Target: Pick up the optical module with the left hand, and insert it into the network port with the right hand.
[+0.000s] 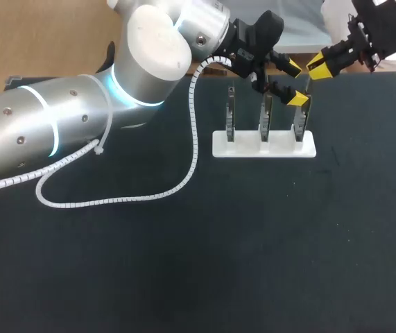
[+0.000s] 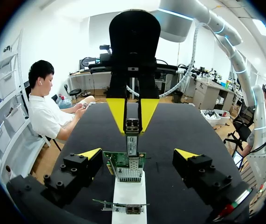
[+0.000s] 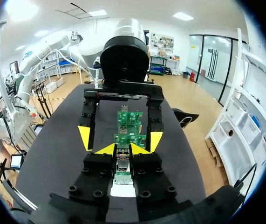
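While the right gripper [image 1: 320, 68], in the upper right of the head view, is clamped on the optical module [image 2: 132, 134], the module stands upright, its lower end pointing down at the network port [image 2: 127, 174]. The left gripper [image 1: 295, 83] is spread wide beside it.

Silver left arm [image 1: 45, 132] with dark screws [image 1: 20, 140], a glowing blue ring [image 1: 118, 87], a white round cap [image 1: 157, 41] and white spiral-wrapped cable [image 1: 195, 139]; black left gripper [image 1: 295, 83] and right gripper [image 1: 317, 69], yellow-tipped
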Controlling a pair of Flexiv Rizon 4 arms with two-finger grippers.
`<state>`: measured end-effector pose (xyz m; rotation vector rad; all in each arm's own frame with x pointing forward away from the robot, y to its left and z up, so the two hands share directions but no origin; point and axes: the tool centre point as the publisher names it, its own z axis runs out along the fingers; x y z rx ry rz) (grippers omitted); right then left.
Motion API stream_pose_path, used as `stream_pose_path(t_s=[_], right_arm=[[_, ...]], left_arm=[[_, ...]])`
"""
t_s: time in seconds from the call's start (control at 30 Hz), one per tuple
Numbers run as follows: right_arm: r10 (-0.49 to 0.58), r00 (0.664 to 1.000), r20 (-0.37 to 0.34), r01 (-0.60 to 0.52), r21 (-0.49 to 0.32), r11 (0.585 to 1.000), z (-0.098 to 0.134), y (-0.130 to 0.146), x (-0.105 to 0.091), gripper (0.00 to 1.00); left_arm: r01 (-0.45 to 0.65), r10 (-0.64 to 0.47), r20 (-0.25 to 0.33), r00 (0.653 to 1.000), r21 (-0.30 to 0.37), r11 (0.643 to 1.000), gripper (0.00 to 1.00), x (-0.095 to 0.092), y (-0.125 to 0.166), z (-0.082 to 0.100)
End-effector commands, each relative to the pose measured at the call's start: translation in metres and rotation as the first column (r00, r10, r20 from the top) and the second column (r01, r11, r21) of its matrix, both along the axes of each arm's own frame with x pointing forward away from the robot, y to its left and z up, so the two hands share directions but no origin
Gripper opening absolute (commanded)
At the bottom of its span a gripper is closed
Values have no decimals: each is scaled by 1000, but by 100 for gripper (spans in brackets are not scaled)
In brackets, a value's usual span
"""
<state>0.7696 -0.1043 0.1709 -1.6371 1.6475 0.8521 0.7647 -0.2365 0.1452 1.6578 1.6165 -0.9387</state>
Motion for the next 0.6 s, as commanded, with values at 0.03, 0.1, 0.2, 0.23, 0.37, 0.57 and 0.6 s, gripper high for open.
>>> stream_pose_path(t_s=[0.03, 0.1, 0.2, 0.23, 0.37, 0.57, 0.6], right_arm=[[-3, 1000, 3, 3, 1, 1000, -1, 0, -1, 0], [-2, 1000, 1, 2, 2, 1000, -1, 0, -1, 0], [1, 1000, 0, -1, 2, 1000, -1, 1, 0, 0], [1, 1000, -1, -1, 1, 1000, -2, 1, 0, 0], [5, 1000, -8, -5, 2, 1000, -3, 1, 0, 0], [9, 1000, -11, -9, 1, 1000, -3, 1, -2, 0], [9, 1000, -10, -9, 1, 1000, -2, 1, -2, 0]], left_arm=[[4, -4, -2, 1000, 4, 1000, 100, 2, -1, 0], [4, -4, -2, 1000, 4, 1000, 100, 2, -1, 0], [4, -4, -2, 1000, 4, 1000, 100, 2, -1, 0], [4, -4, -2, 1000, 4, 1000, 100, 2, -1, 0], [4, -4, -2, 1000, 4, 1000, 100, 2, -1, 0], [4, -4, -2, 1000, 4, 1000, 100, 2, -1, 0], [4, -4, -2, 1000, 4, 1000, 100, 2, -1, 0]])
